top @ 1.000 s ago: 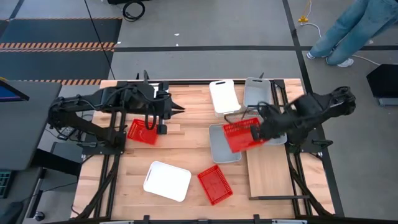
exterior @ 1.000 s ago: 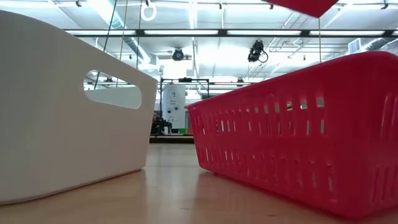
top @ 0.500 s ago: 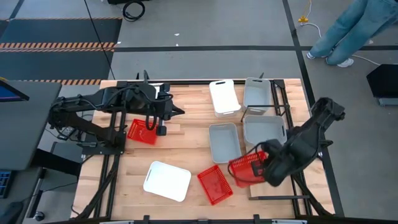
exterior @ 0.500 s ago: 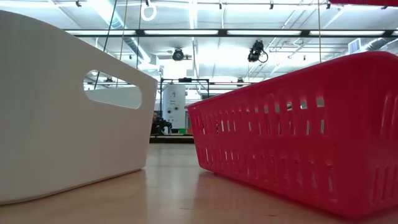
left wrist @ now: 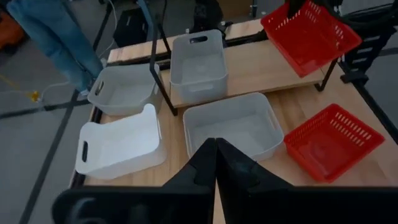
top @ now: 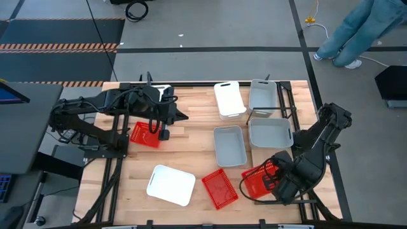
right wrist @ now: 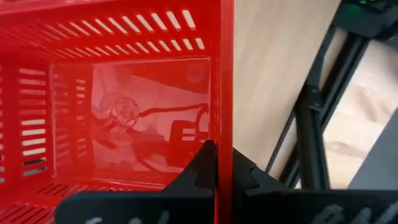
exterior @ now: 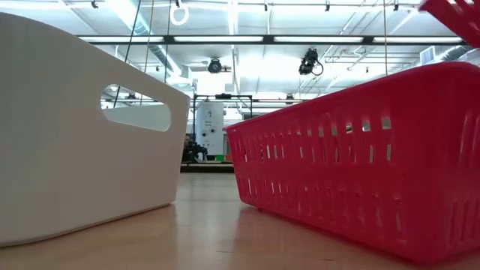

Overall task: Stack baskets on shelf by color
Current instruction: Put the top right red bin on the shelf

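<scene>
Over the last second our right arm has swung a red basket (top: 259, 180) from above the grey bins down toward the near right corner of the tabletop, and it now hangs tilted over the shelf (top: 275, 166). Our right hand (top: 277, 182) is clamped on that basket's rim; the right wrist view shows the two fingers closed together on the red wall. Whether the basket touches the shelf yet, we cannot tell from these views.

Our left hand (top: 182, 113) waits near the far left part of the tabletop, fingers pressed together on nothing, with a second red basket (top: 145, 135) just beside the arm.

Status of sorting, as we judge it: nothing is stacked yet. The shelf carries one settled grey basket.

- Two grey baskets (top: 230, 145) sit on the tabletop right of centre and a third on the shelf, near one another but side by side, not nested.
- One white basket (top: 229, 99) stands at the far edge; another white basket (top: 171, 185) lies near the front edge, left of centre.
- A third red basket (top: 219, 189) lies at the front edge, just beside the carried one.

We count nine baskets in view. Remaining work: essentially all of it, starting with setting down this first red one.
</scene>
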Tool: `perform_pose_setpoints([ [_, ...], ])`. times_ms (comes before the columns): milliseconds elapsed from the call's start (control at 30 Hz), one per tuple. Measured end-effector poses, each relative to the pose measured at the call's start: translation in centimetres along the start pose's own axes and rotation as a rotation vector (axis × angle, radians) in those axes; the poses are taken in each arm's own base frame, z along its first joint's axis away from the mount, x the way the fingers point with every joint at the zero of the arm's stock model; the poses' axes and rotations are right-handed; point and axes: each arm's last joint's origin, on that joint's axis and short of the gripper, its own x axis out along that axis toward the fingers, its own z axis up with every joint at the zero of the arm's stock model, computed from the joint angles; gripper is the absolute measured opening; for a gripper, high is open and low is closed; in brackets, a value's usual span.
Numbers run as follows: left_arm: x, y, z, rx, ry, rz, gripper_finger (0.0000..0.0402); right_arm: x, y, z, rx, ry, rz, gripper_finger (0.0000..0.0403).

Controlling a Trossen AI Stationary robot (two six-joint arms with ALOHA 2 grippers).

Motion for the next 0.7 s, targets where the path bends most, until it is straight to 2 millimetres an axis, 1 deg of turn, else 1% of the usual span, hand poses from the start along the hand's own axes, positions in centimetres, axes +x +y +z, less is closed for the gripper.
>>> perform_pose_setpoints([
  [200, 0.0, 0.0, 0.1, -0.099, -0.008, 0.002, 0.0006, 1.4, -1.2, -0.8, -0.033, -0.002, -0.067, 0.0007],
  [367, 0.0, 0.0, 0.1, -0.176, -0.010, 0.005, 0.0012, 2.7, -2.2, -1.0, -0.030, -0.007, -0.132, 0.0015],
  [500, 0.0, 0.0, 0.1, -0.190, -0.010, 0.005, 0.0016, 3.9, -2.7, -1.0, -0.037, -0.024, -0.183, 0.0037],
  [700, 0.0, 0.0, 0.1, -0.283, -0.012, 0.013, 0.0005, 5.1, -3.2, -0.8, -0.042, -0.058, -0.225, 0.0079],
])
